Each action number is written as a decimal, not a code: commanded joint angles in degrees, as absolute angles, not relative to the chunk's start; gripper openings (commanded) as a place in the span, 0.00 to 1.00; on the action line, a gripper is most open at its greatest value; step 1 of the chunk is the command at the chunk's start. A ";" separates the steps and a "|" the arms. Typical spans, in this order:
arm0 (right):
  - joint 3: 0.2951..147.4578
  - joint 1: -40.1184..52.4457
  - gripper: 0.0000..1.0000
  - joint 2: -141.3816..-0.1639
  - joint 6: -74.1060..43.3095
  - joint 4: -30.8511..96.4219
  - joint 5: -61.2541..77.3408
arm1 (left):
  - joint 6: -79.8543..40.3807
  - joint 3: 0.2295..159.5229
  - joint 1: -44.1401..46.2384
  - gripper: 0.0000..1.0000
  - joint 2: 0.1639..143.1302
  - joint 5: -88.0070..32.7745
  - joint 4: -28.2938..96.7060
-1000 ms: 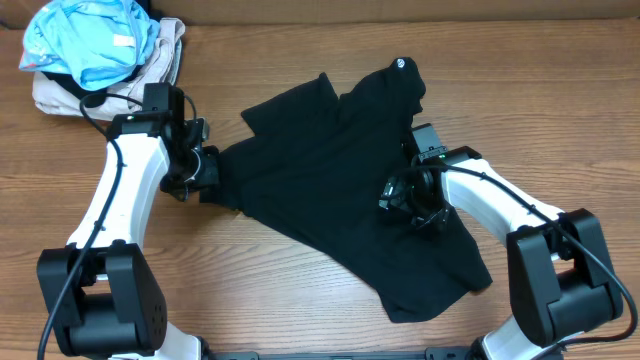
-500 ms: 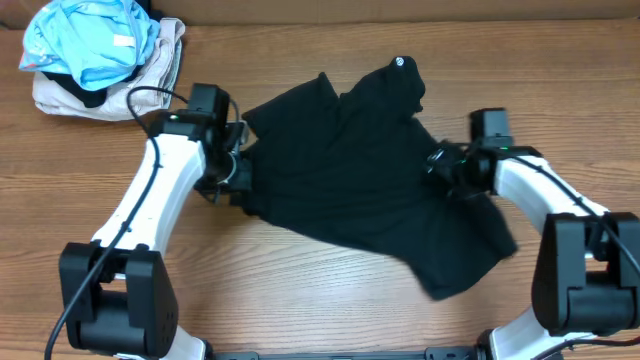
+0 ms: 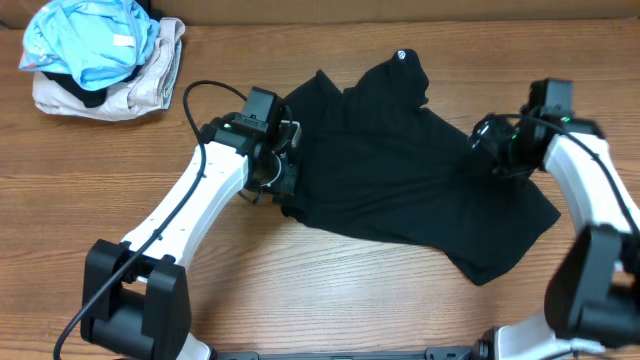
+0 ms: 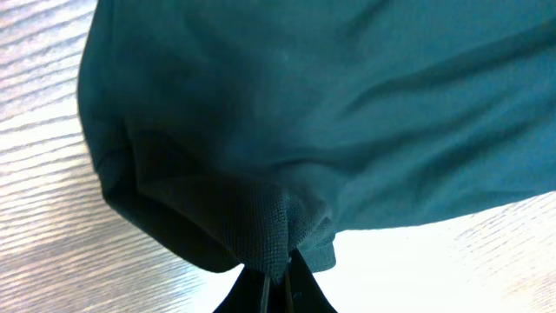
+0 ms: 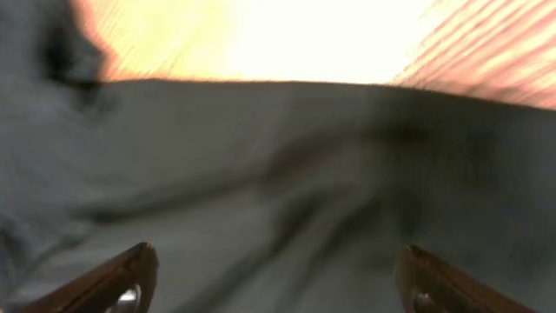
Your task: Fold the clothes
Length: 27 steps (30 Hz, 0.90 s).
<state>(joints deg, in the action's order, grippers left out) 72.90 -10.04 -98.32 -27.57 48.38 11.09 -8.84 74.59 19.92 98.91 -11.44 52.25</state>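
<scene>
Black shirt lies spread and rumpled across the middle of the wooden table, one lower corner trailing toward the near right. Small white logo mark sits at its far edge.

Left arm runs diagonally from the near-left base to the shirt's left edge, wrist bent down. Left gripper is clenched on a bunched fold of the fabric; the wrist view shows the fingertips pinched together, cloth gathered above them.

Right arm rises from the right edge, elbow far out, forearm turned back leftward. Right gripper is over the shirt's right edge, released: fingers are wide apart, with blurred fabric beyond.

Light blue garment lies on a beige garment at the far-left corner, well apart from the shirt.
</scene>
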 commanded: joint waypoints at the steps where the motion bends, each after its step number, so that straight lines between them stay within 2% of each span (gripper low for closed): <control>1: 76.42 -9.26 0.93 -87.68 -27.46 53.91 11.66 | -9.47 75.59 20.18 0.04 98.89 -12.29 51.09; 6: 75.18 -8.97 0.94 -80.05 -28.51 66.13 9.96 | -9.45 75.59 20.16 0.04 98.89 -11.42 49.23; 12: 67.48 -8.95 0.96 -77.21 -33.45 74.15 5.48 | -9.45 75.59 20.16 0.04 98.89 -11.29 47.00; 22: 51.75 -8.95 0.98 -72.93 -48.88 72.18 5.43 | -9.45 75.59 20.16 0.07 98.89 -7.38 46.87; 27: 47.09 -8.95 0.99 -67.85 -53.01 70.37 5.61 | -9.43 75.59 20.16 0.13 98.91 -6.59 46.61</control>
<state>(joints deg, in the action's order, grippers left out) 48.64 -9.28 -71.33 -48.64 71.18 6.37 -8.88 74.61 20.16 98.91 -7.88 46.87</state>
